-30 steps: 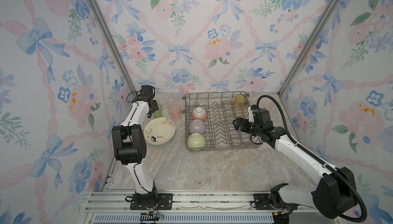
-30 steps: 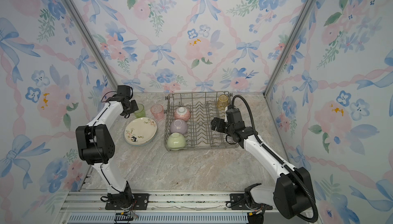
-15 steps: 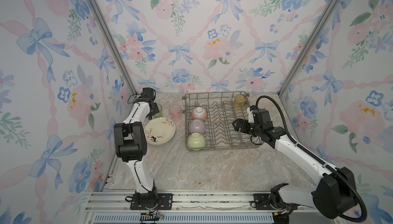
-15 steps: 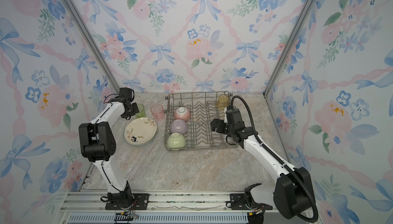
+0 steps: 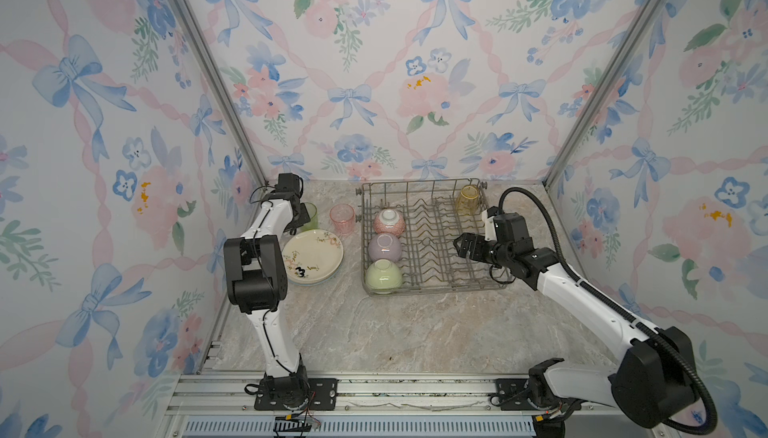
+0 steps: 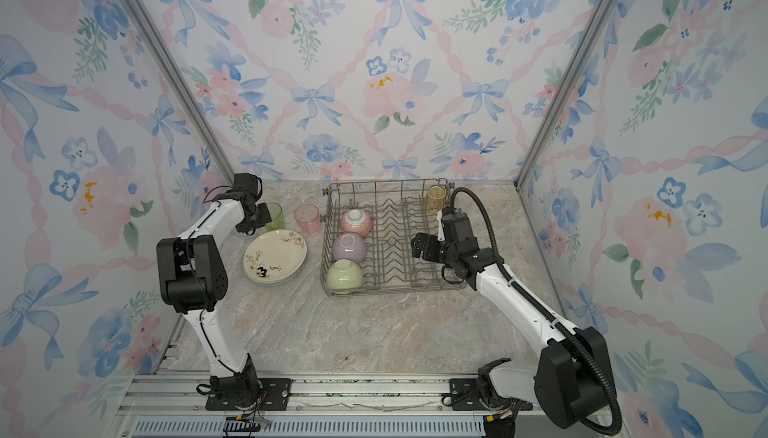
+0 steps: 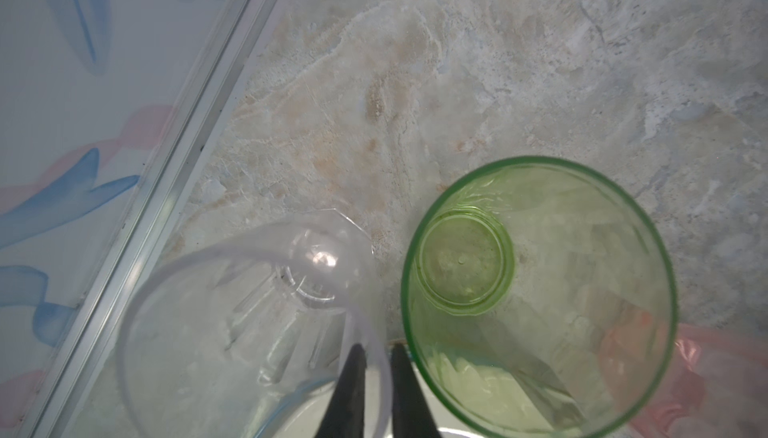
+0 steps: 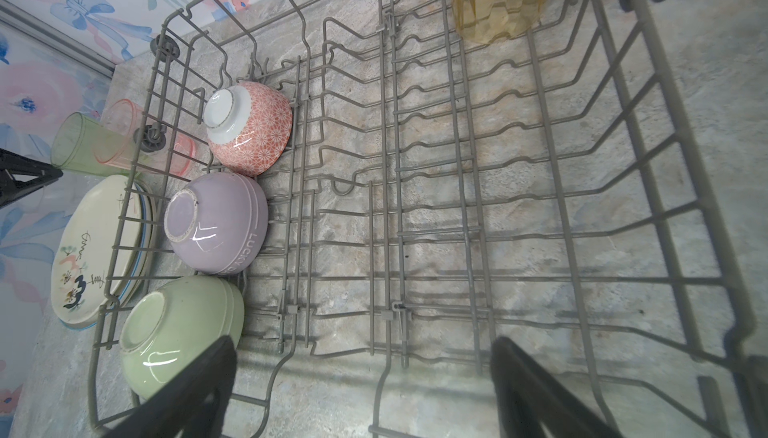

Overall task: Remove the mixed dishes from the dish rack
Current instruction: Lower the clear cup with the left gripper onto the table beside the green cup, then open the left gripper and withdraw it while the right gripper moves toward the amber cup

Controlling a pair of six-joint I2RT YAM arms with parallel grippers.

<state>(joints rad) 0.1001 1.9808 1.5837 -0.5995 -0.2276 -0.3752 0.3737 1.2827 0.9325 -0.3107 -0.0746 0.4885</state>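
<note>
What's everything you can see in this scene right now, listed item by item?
dish rack: one, grey wire, back of the counter
bowls: three, upside down along the rack's left side; pink bowl, lilac bowl, green bowl
yellow tumbler: one, upside down, rack's far right corner
plates: stacked, cream floral on top, counter left of the rack
green tumbler, pink tumbler: upright behind the plates
clear tumbler: one, beside the green tumbler
left gripper: black, fingers astride the clear tumbler's rim
right gripper: black, open, above the rack
</note>
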